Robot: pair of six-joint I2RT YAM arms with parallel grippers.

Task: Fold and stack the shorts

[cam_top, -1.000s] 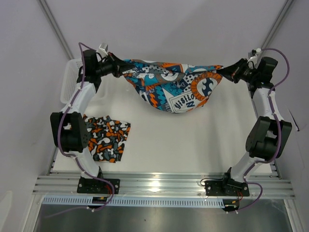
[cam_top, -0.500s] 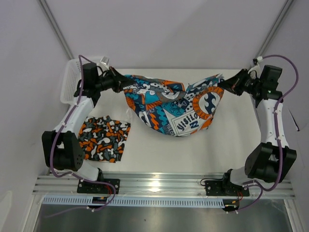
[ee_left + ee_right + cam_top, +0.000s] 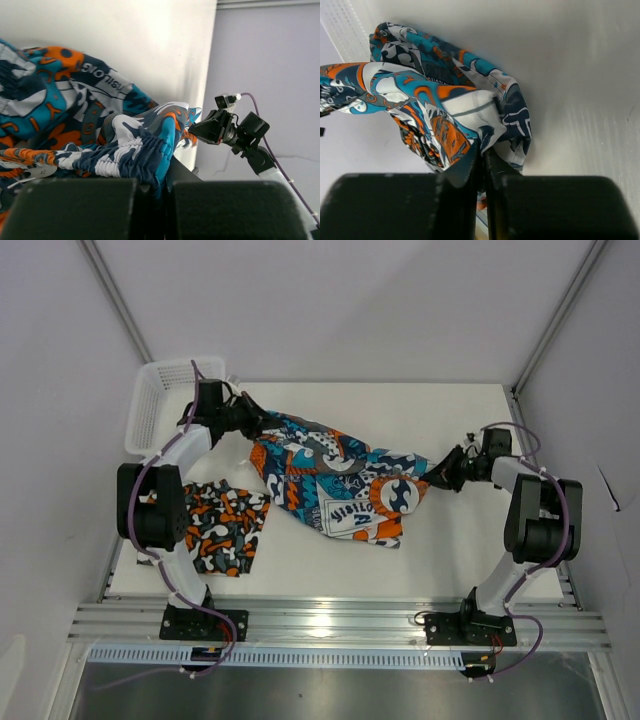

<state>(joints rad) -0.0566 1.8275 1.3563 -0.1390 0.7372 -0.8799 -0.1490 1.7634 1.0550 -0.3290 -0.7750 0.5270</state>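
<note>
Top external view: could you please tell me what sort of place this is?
Probably a laboratory robot cell: a white table boxed in by plain walls, left arm and right arm bolted to an aluminium rail, a mesh basket.

Graphic-print shorts [image 3: 330, 475]: white panel [image 3: 352, 512] with dark lettering, lying between the left fingers [image 3: 246, 420] and the right fingers [image 3: 445, 470], closer to the right pair. It seems to start "Visit…", with a large "N" under it; the rest is too small to read. In the left wrist view the letters are upside down and only partly legible. There is other, smaller text.
</note>
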